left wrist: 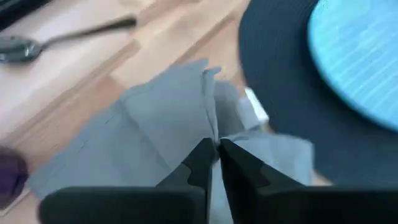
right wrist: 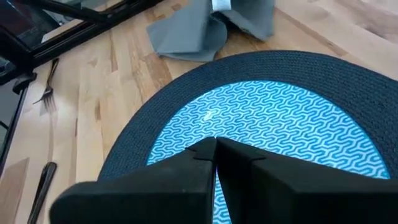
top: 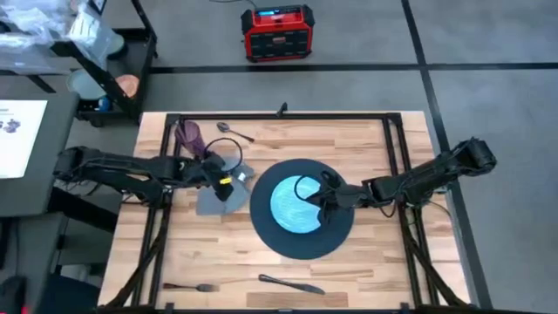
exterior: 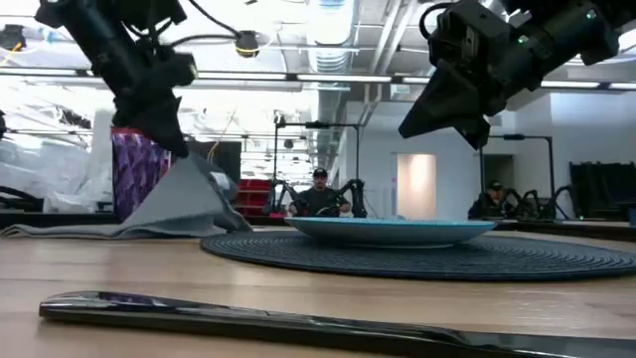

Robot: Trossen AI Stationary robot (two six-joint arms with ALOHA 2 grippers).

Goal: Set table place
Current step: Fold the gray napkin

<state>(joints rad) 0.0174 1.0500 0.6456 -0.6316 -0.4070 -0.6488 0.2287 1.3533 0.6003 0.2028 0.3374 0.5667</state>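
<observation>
Place mat (top: 266,228), the wide dark navy-black round one, lies flat near the middle of the table (top: 366,262), and the light blue plate (top: 292,205) sits on it, leaving a dark ring of mat showing all round. My right gripper (top: 321,199) hangs just above the plate's right side with its fingers brought together and nothing between them; in the low view it is clear of the plate's rim. My left gripper (top: 223,180) is at the grey napkin (top: 218,202), which lies just left of the mat; its fingers are pinched on a fold of the cloth, and the low view shows that corner raised off the wood like a small tent. A purple cup (top: 189,135) stands behind the napkin, near the far left corner, and a spoon (top: 234,131) rests on the wood beside it. Along the near edge lie a fork (top: 187,286) and, to its right, what looks like a knife (top: 292,284), though it is too dark there to be sure.
</observation>
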